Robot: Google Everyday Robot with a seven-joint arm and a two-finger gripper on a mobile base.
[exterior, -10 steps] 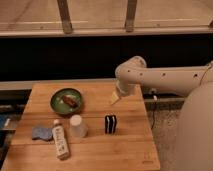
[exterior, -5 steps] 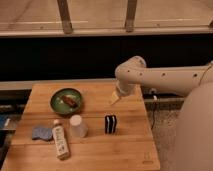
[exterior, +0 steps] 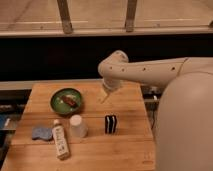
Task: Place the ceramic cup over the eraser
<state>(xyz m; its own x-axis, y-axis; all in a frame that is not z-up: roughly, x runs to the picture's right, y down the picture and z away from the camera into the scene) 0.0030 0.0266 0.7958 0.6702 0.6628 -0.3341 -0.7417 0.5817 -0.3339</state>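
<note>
While gripper (exterior: 103,96) hangs mid-frame, jaws spread, holding nothing, ceramic cup (exterior: 77,126) stands lower left, eraser (exterior: 110,124) near, apart

Ceramic cup (exterior: 77,126): plain white, handleless, tapered, standing just in front of the green bowl (exterior: 66,101).
Eraser (exterior: 110,124): black block with white vertical stripes, upright and uncovered. It stands front-right of the bowl, level with the cup and apart from it.
Gripper (exterior: 103,96): just right of the bowl, jaws apart, empty.
</note>
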